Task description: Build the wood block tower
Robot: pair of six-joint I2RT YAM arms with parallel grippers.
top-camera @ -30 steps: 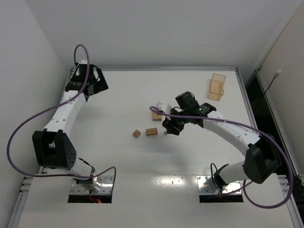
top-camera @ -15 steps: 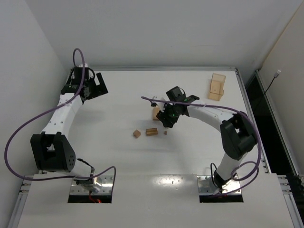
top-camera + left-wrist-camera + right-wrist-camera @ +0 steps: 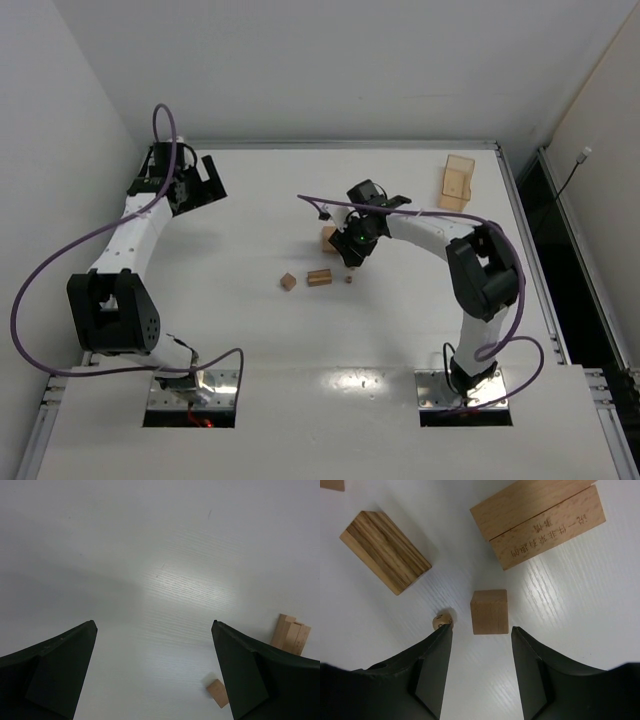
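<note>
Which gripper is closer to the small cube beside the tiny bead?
Right. The right gripper hangs just at the cube, jaws open; the left gripper sits far off near the far-left corner.

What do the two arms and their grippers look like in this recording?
The left arm and right arm have white links with black joints and bases. A purple cable loops along each. The left gripper and right gripper have black, flat wedge-shaped fingers.

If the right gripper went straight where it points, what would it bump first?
Probably the small cube: it lies straight ahead of the right gripper, in line with the gap between its open fingers. A bead sits just beside that line. Depth is hard to judge.
</note>
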